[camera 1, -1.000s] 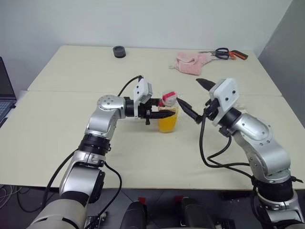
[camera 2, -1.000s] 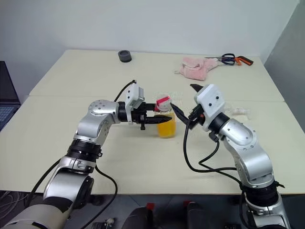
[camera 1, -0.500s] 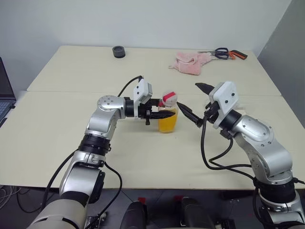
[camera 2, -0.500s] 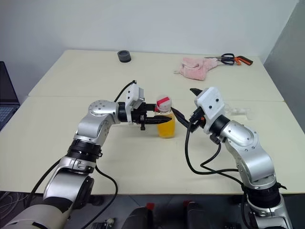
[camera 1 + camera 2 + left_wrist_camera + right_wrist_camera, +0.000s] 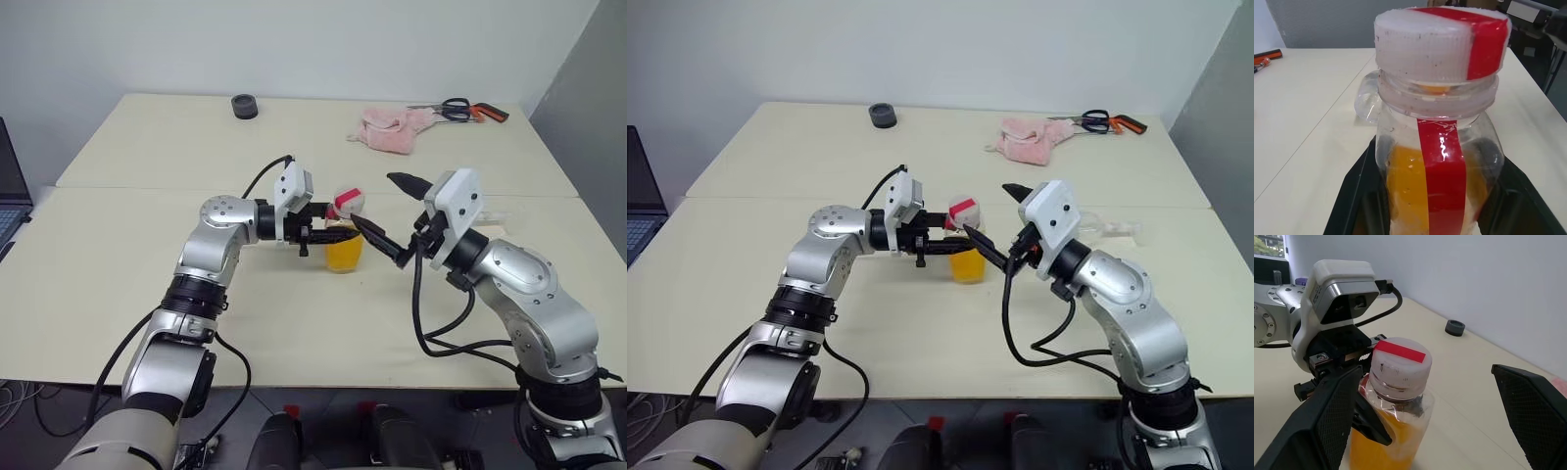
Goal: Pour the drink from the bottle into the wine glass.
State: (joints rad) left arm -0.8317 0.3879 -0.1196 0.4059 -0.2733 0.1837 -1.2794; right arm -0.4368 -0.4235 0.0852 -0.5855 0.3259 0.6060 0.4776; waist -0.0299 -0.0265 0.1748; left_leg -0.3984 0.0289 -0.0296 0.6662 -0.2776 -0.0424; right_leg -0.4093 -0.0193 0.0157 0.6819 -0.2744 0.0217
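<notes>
Left gripper (image 5: 331, 235) is clamping tight on the bottle (image 5: 345, 233), which is standing upright on the table (image 5: 118, 264) with the drink (image 5: 344, 253) inside. Right gripper (image 5: 380, 211) is hovering wide open around the cap (image 5: 1399, 362), holding nothing.

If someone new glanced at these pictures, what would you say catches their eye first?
The bright orange drink in the capped bottle at mid-table, which the left gripper holds shut around its body. Next, the right gripper, spread wide open beside the red-and-white cap. At the far edge lies a pink cloth beside scissors.
</notes>
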